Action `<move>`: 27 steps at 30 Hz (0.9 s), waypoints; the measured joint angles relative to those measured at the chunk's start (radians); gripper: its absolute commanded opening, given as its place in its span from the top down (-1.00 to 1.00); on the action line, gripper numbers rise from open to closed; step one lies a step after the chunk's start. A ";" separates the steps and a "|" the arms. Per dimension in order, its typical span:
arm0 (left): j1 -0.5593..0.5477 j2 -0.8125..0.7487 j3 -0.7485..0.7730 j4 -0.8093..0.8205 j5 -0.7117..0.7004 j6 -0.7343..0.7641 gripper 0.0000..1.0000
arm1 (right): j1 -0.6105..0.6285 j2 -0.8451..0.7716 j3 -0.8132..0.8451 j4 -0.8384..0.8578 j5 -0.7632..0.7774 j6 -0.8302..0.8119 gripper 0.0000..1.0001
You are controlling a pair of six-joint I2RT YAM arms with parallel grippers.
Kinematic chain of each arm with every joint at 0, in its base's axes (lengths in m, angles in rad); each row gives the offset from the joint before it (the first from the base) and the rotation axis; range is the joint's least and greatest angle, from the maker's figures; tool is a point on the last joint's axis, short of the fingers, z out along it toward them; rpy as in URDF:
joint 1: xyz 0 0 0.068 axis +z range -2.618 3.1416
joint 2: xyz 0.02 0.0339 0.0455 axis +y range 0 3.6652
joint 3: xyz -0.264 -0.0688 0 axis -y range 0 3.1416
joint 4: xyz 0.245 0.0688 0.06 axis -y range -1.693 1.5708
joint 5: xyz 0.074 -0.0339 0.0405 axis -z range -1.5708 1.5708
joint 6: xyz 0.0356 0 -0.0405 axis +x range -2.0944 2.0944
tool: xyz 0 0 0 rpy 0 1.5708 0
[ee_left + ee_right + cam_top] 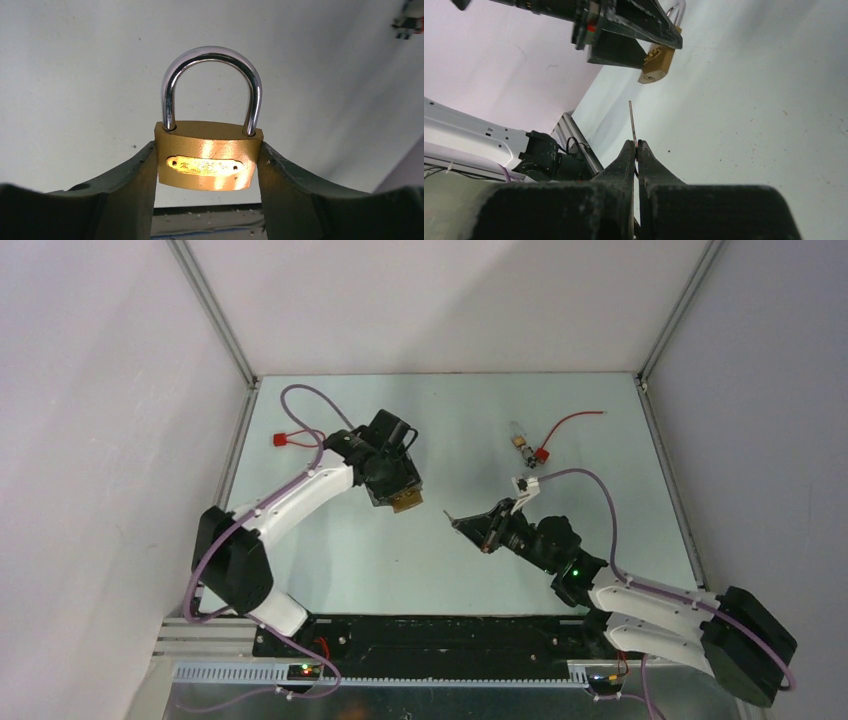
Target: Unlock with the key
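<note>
Right claw (636, 148): fingers pressed fully together, pinching the key (632, 123) by its base; the thin silvery blade stands out beyond the fingertips and points toward the underside of the brass padlock (657, 62), with a clear gap between blade tip and lock. Left claw (400, 496): jaws part-spread and clamped on the two sides of the padlock's brass body, one finger against each flank, label plate facing the wrist camera, silver shackle (212, 82) pointing away from the wrist with both legs seated in the body. Position: both claws held near the middle of the table (400, 570), left claw slightly farther back, right claw to its right and nearer, tips facing one another and apart. Surroundings, far right: a red tag (543, 453) with a red wire (577, 419) curling off to the right, and just beside it on the left a small brass-and-silver item (518, 437), too small to identify. Far left: a second red tag (280, 438), lying near the table's edge.
</note>
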 measured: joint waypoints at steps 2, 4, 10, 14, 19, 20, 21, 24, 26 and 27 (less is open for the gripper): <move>0.000 -0.027 0.000 -0.006 0.016 -0.034 1.00 | 0.021 0.037 0.000 0.035 0.019 0.000 1.00; 0.000 -0.051 0.000 -0.013 0.027 -0.068 1.00 | 0.043 0.077 0.001 0.073 0.042 -0.003 1.00; -0.002 -0.101 0.000 -0.020 0.048 -0.140 1.00 | 0.094 0.178 0.021 0.152 0.085 -0.004 1.00; -0.006 -0.129 0.000 -0.022 0.051 -0.168 1.00 | 0.122 0.248 0.047 0.197 0.108 -0.004 1.00; -0.013 -0.161 0.000 -0.024 0.055 -0.185 1.00 | 0.138 0.304 0.085 0.233 0.121 -0.006 1.00; -0.013 -0.168 0.000 -0.025 0.055 -0.187 1.00 | 0.139 0.313 0.094 0.243 0.121 -0.007 1.00; -0.013 -0.174 -0.001 -0.026 0.056 -0.190 1.00 | 0.140 0.319 0.101 0.249 0.121 -0.008 1.00; -0.014 -0.193 -0.006 -0.027 0.060 -0.192 1.00 | 0.142 0.333 0.114 0.272 0.123 -0.014 1.00; -0.014 -0.203 -0.013 -0.027 0.061 -0.192 1.00 | 0.144 0.337 0.118 0.278 0.125 -0.021 1.00; -0.015 -0.206 -0.015 -0.030 0.062 -0.192 1.00 | 0.145 0.340 0.121 0.279 0.126 -0.023 1.00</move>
